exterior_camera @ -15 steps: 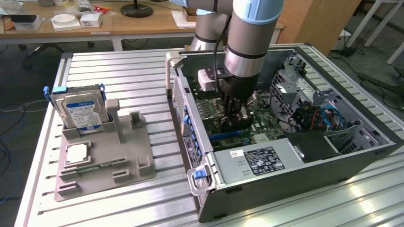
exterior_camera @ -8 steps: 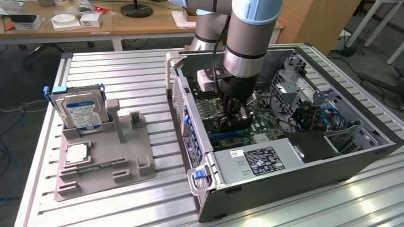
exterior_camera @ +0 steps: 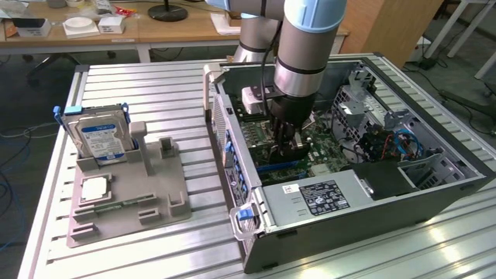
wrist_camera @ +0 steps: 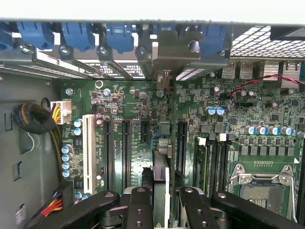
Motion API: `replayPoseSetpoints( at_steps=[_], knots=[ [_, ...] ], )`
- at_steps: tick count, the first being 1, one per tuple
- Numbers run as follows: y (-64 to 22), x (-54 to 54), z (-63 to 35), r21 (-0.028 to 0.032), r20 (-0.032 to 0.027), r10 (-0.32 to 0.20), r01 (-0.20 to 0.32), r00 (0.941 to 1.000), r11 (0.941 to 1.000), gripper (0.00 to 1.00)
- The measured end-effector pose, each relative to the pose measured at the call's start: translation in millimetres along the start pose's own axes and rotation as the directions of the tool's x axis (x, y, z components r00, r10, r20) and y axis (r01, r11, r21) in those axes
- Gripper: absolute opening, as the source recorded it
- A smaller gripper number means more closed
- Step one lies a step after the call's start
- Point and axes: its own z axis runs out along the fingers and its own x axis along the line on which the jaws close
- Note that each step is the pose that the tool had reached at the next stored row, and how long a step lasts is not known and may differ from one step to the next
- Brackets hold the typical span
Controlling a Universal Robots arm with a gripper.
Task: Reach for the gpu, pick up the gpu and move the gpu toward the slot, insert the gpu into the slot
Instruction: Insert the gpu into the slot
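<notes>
Gripper (exterior_camera: pixel 285 141) was down inside the open PC case (exterior_camera: pixel 434 192), clamped on the gpu (exterior_camera: pixel 288 156), which stood on edge over the motherboard (exterior_camera: pixel 329 152). In the wrist view the gpu (wrist_camera: pixel 161 186) ran as a thin vertical strip between the two black fingers (wrist_camera: pixel 139 210), its metal end bracket (wrist_camera: pixel 164 57) pointing toward the rear wall of the case at 12 o'clock. Card was likely held edge-down so its connector could line up with the slot (wrist_camera: pixel 181 143) just beside it, at about 2 o'clock from the card's middle. Whether the card edge had already touched a slot could not be told; the card itself hid the board beneath it.

Hard drive (exterior_camera: pixel 99 136) with blue-white label stood upright in the grey fixture tray (exterior_camera: pixel 155 203) on the table (exterior_camera: pixel 155 87), well apart from the case, at 9 o'clock in the exterior view. Arm (exterior_camera: pixel 310 40) blocked part of the case interior, and the gpu's fan face was not visible. Empty CPU socket (wrist_camera: pixel 259 188) sat at 4 o'clock in the wrist view, cut off at the picture's edge.
</notes>
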Motion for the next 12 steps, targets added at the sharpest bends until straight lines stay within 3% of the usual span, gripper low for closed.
replayPoseSetpoints(
  at_steps=[7, 12],
  knots=[
    [0.0, -0.1, 0.1, 0.0049, 0.0003, 0.0, 0.0, 1.0, 1.0, 0.26],
    [0.6, -0.1, 0.9, 0.0051, 0.0001, 0.0, 0.0, 1.0, 1.0, 0.26]
  ],
)
